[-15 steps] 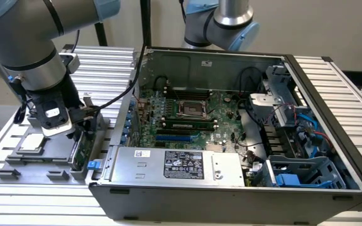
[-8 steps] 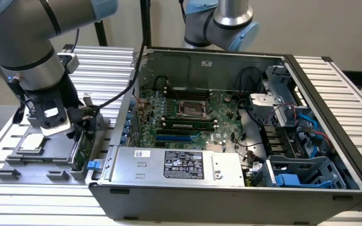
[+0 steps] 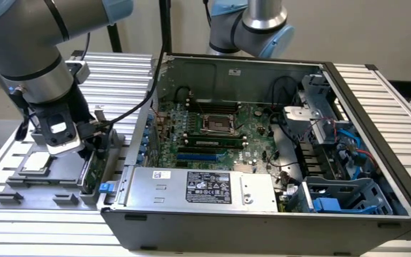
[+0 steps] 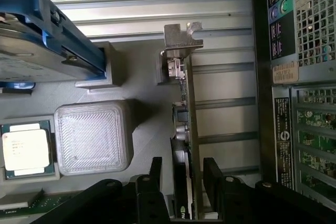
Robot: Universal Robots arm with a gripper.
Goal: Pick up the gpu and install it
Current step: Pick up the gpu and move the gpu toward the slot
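Observation:
The gpu [image 4: 185,103] stands on edge in a slot of the grey holder tray [image 4: 142,129], its green board seen edge-on and its silver end bracket [image 4: 181,36] at the far end. My gripper [image 4: 183,162] is open, one dark finger [image 4: 156,174] on each side of the card with small gaps between. In the exterior view my gripper [image 3: 97,143] hangs low over the gpu [image 3: 89,170] on the tray [image 3: 20,194], at the exterior view's left of the open computer case [image 3: 263,225]. The motherboard [image 3: 213,134] lies inside with its blue slot [image 3: 202,158].
On the tray lie a square silver CPU chip [image 4: 23,149], a clear square block [image 4: 93,137] and a hard drive with blue rails [image 4: 47,40]. The case's rear panel [image 4: 294,77] runs close beside the card. A second arm [image 3: 252,24] stands behind the case.

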